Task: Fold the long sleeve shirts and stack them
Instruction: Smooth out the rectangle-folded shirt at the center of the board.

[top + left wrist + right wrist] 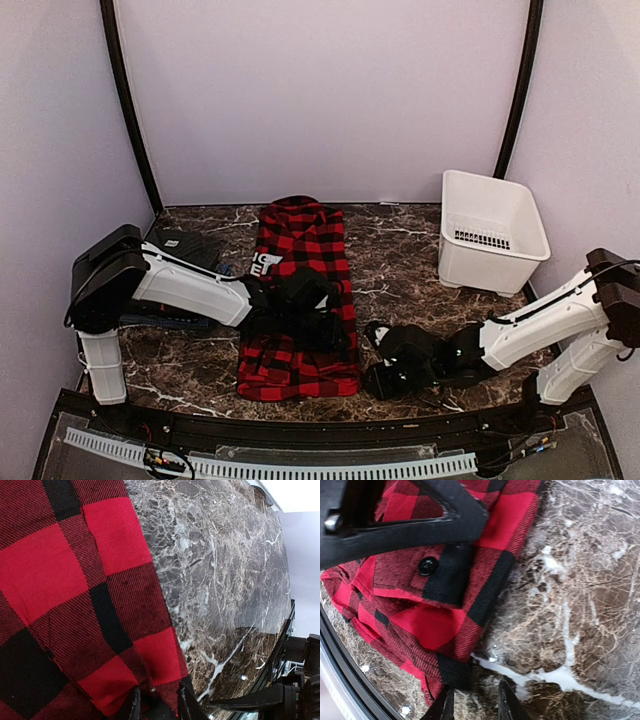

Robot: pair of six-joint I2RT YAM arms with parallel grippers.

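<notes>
The red-and-black checked shirt (300,240) lies lengthwise in the middle of the marble table, white letters showing at its left edge. My left gripper (338,330) rests on the shirt's right edge, and in the left wrist view its jaws (160,705) are shut on a bunch of the checked cloth (75,580). My right gripper (370,378) sits low beside the shirt's near right corner. In the right wrist view its jaws (475,705) are open over bare marble, with the buttoned corner of the shirt (435,620) just ahead of the left finger. A black shirt (185,245) with a bit of blue cloth (226,268) lies behind the left arm.
A white plastic basket (495,215) stands at the back right of the table (400,250). The table's dark front rail runs close below both grippers. Walls close in the back and both sides.
</notes>
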